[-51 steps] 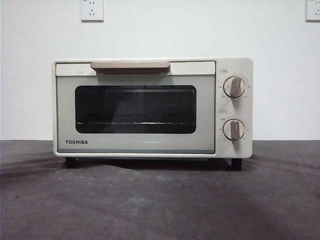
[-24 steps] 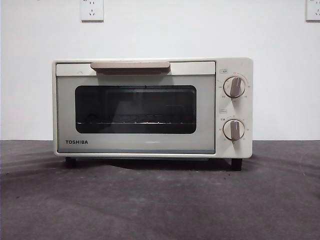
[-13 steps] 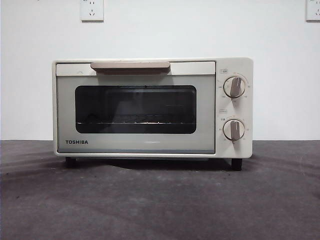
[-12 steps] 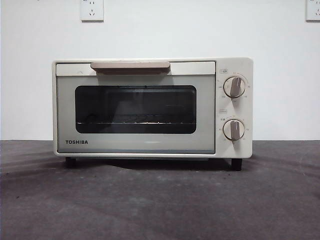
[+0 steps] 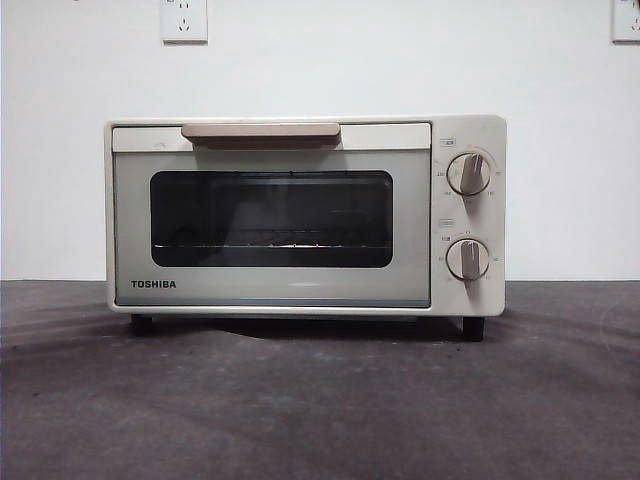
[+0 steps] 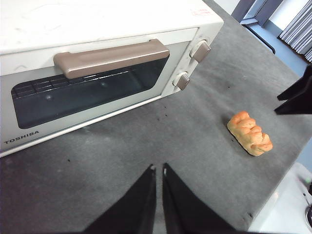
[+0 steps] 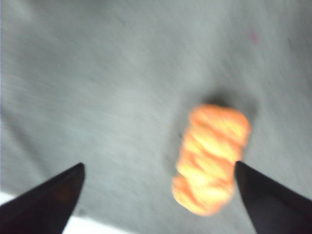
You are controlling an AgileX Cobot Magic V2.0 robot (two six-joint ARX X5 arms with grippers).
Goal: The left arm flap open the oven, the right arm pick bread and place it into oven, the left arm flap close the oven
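The cream-white oven [image 5: 305, 215] stands on the dark table with its door shut and its beige bar handle [image 5: 260, 132] at the top. In the left wrist view my left gripper [image 6: 158, 168] hangs shut and empty in front of the oven [image 6: 97, 63], apart from the handle [image 6: 112, 57]. The golden-orange bread [image 6: 249, 133] lies on the table to the side of the oven, beyond its knobs. My right gripper [image 7: 159, 165] is open well above the bread [image 7: 212, 158], which sits close to one jaw; this view is blurred. Its black tips [image 6: 295, 95] show past the bread.
Two knobs [image 5: 468, 174] sit on the oven's right panel. Wall sockets [image 5: 184, 20] hang on the white wall behind. The grey table [image 6: 195, 126] ends at an edge near the bread, with a white surface [image 6: 287, 207] beyond it.
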